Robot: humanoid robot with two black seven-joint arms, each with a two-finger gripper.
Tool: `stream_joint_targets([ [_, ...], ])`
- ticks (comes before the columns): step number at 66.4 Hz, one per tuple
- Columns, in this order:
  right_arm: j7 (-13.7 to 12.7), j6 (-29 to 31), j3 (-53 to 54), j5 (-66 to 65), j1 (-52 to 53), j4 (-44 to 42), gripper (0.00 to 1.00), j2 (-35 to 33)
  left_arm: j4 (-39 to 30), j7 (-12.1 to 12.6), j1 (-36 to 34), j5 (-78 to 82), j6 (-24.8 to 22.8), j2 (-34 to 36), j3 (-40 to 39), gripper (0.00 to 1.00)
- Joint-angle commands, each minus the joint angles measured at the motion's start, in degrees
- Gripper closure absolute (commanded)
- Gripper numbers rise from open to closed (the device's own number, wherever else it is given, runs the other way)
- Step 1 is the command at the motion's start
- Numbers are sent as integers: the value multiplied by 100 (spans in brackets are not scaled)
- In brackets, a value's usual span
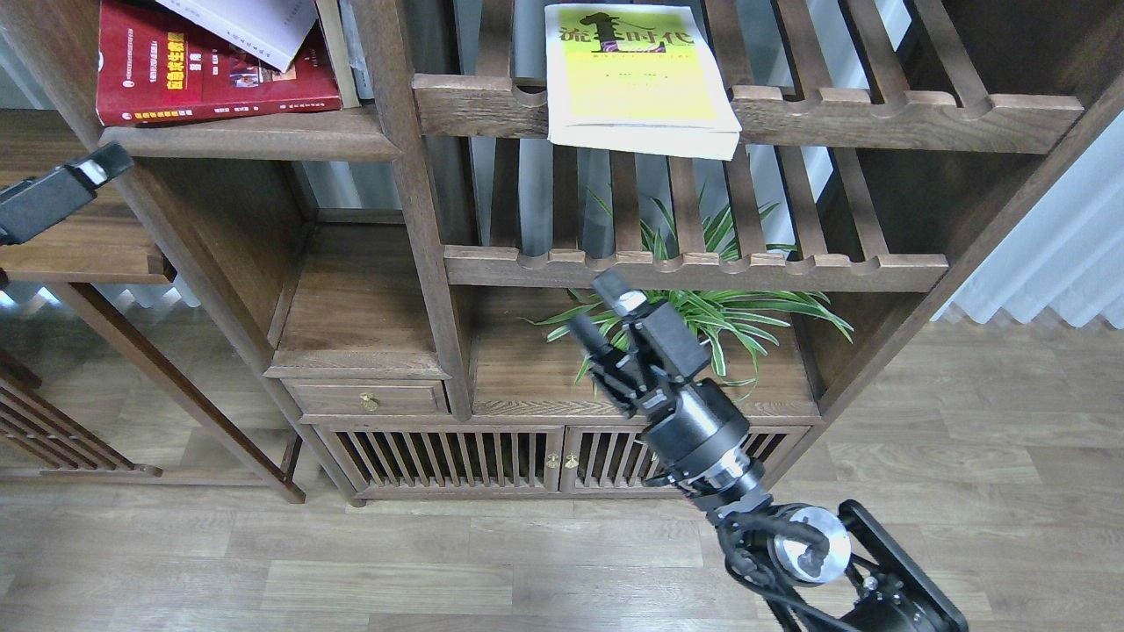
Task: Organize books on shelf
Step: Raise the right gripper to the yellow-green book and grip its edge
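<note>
Head view, left to right:
- Left gripper (pixel 98 168): at the frame edge; finger spacing cannot be told.
- Red book (pixel 211 68): flat on the solid shelf (pixel 255 140), the pale book (pixel 255 26) tilted across it.
- Yellow-green book (pixel 637 79): on the slatted rack (pixel 878 118), overhanging the rail; likely awaiting transfer.
- Right gripper (pixel 597 312): fingers spread, empty, before the plant (pixel 711 307).
- Wood floor (pixel 351 570) below.
</note>
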Motion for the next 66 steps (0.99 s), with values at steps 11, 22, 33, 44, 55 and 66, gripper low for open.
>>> stream_joint_targets([
  [11, 485, -718, 284, 29, 910, -41, 1, 0, 99, 0, 12, 10, 0, -2, -8, 1],
  [22, 529, -911, 389, 37, 1253, -50, 1, 0, 169, 0, 12, 10, 0, -2, -26, 1],
  [33, 573, -1157, 460, 37, 1491, -76, 1, 0, 231, 9, 12, 10, 0, -10, -26, 1],
  [44, 599, -1456, 679, 46, 1772, -269, 1, 0, 231, 0, 12, 10, 0, -10, -44, 1],
  [55, 591, -1570, 943, 46, 1930, -533, 3, 0, 231, 0, 12, 10, 0, -10, -105, 1],
  [66, 661, -1571, 1215, 55, 1948, -612, 23, 0, 231, 0, 12, 10, 0, -10, -114, 1],
])
